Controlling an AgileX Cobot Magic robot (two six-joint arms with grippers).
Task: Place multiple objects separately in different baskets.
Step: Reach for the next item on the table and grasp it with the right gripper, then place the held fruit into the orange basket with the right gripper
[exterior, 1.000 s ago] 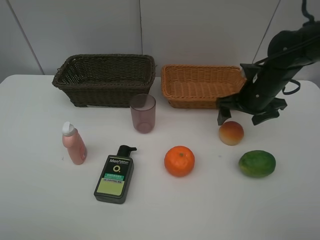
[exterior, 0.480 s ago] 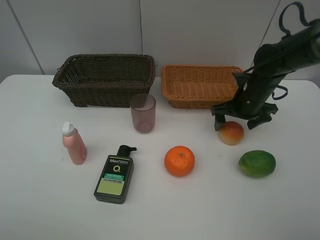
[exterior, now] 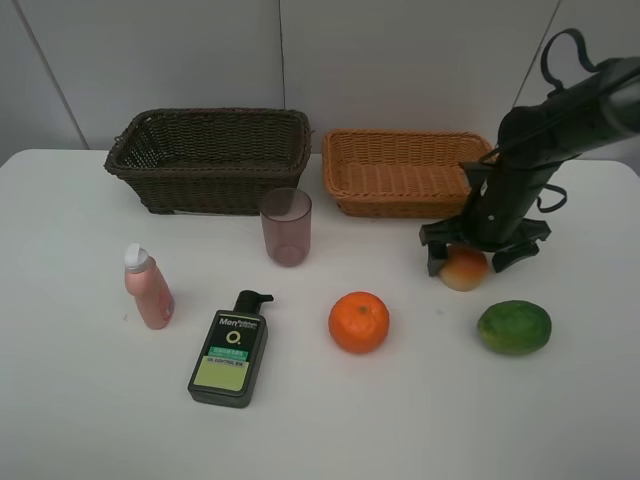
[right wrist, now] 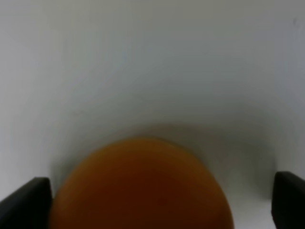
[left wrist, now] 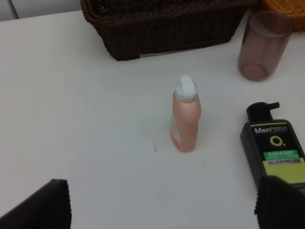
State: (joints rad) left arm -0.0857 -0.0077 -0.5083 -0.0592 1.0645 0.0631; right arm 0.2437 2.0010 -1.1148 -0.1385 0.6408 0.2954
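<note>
Right gripper (exterior: 466, 262) low over the round red-yellow peach-like fruit (exterior: 464, 273), jaws wide on either side of it.
The fruit sits on the white desk (exterior: 90, 400) just in front of the shallow orange-tan wicker basket (exterior: 385, 205); whether the jaws touch it, I cannot tell. The left gripper (left wrist: 162, 205) hangs with jaws wide near the upright pink white-capped bottle (left wrist: 185, 119). The round orange (exterior: 359, 322), green fruit (exterior: 514, 327), mauve translucent cup (exterior: 287, 227) and dark green-labelled pump bottle (exterior: 230, 350) are on the desk, outside the deeper dark brown wicker basket (exterior: 210, 185).
</note>
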